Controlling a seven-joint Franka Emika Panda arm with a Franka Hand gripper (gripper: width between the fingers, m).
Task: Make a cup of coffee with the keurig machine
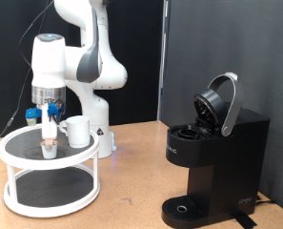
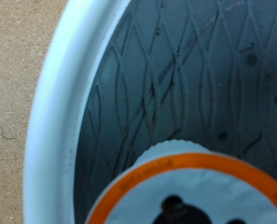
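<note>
The keurig machine (image 1: 212,157) stands on the counter (image 1: 131,205) at the exterior view's right, its domed lid (image 1: 220,103) hinged up and open, its drip tray (image 1: 186,208) bare. The cup (image 1: 78,131) sits well apart from it, at the exterior view's left, on the upper shelf of a white two-tier round rack (image 1: 50,172), its handle turned toward the exterior view's left. Just beside the cup, a small coffee pod (image 1: 50,147) rests on the same dark ribbed shelf mat. The hand (image 1: 50,122) hangs straight above that pod, fingers pointing down. Whether its fingers are apart or together cannot be told. The wrist view looks down on the pod (image 2: 189,191), an orange ring around its top, lying near the shelf's white rim (image 2: 68,103).
</note>
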